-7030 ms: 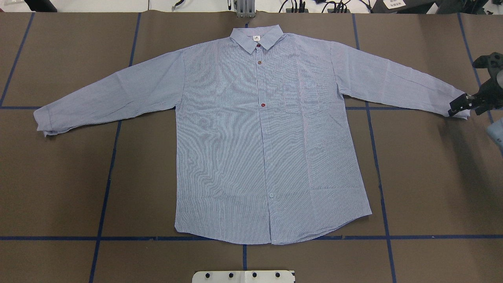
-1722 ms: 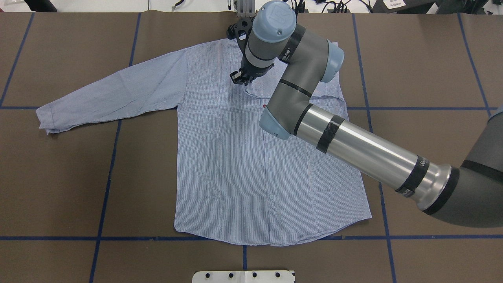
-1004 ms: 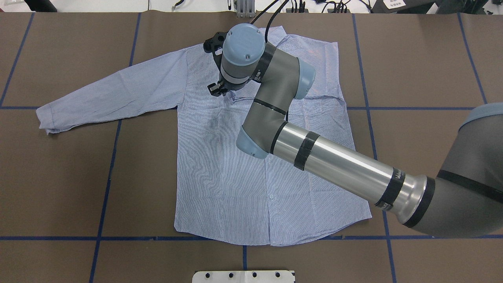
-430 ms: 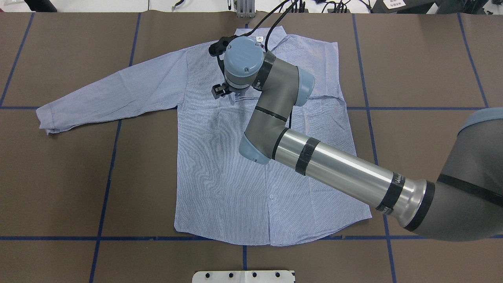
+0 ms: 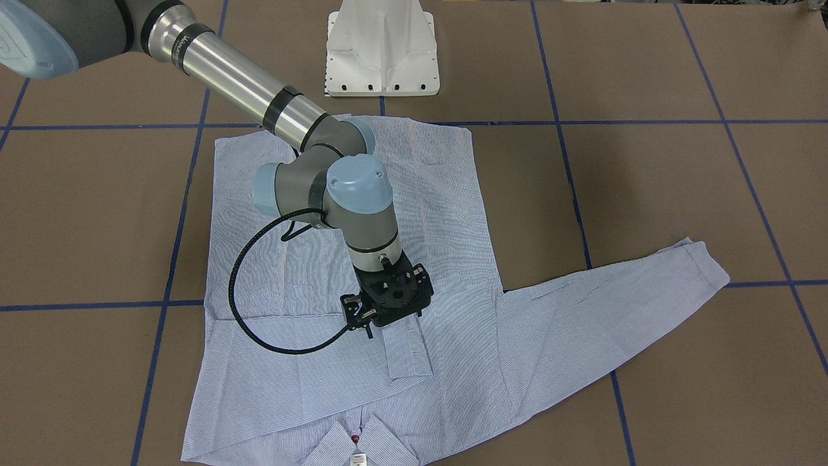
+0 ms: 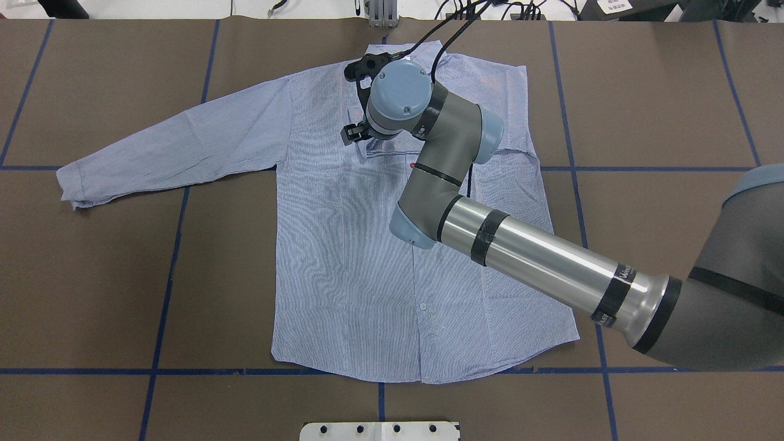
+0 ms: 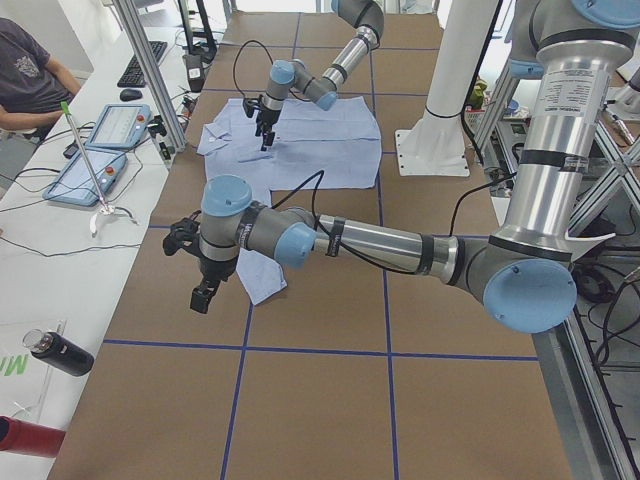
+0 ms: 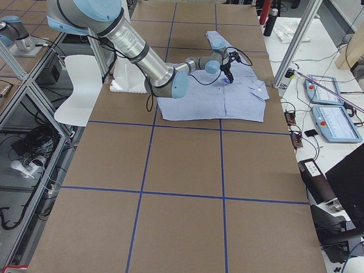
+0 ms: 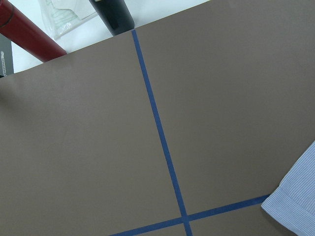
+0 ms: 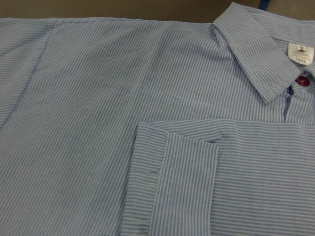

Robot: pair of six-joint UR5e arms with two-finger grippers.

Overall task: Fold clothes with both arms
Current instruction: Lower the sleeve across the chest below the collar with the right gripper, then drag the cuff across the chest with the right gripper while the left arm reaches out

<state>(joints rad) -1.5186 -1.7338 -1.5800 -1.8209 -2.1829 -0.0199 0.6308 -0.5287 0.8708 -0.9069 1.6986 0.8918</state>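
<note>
Front view: the shirt (image 5: 453,310) lies flat on the desk (image 5: 647,194), right claw (image 5: 361,318) released above its folded-in cuff (image 5: 401,353). Overhead: the other sleeve (image 6: 165,147) lies outstretched. Left-end view: whether the left claw (image 7: 200,297) is clenched cannot be told. Limp, light cloth, likely best pinched at the outstretched sleeve's end.

Shirt (image 6: 343,257) flat on worktop (image 6: 92,275), collar (image 10: 251,54) far, hem (image 6: 380,375) near. Left sleeve (image 6: 177,144) stretched out to the left. Right sleeve (image 5: 310,375) folded across the chest, its cuff (image 10: 172,182) lying just near of the collar. Right tool (image 5: 362,317) above that cuff.
</note>
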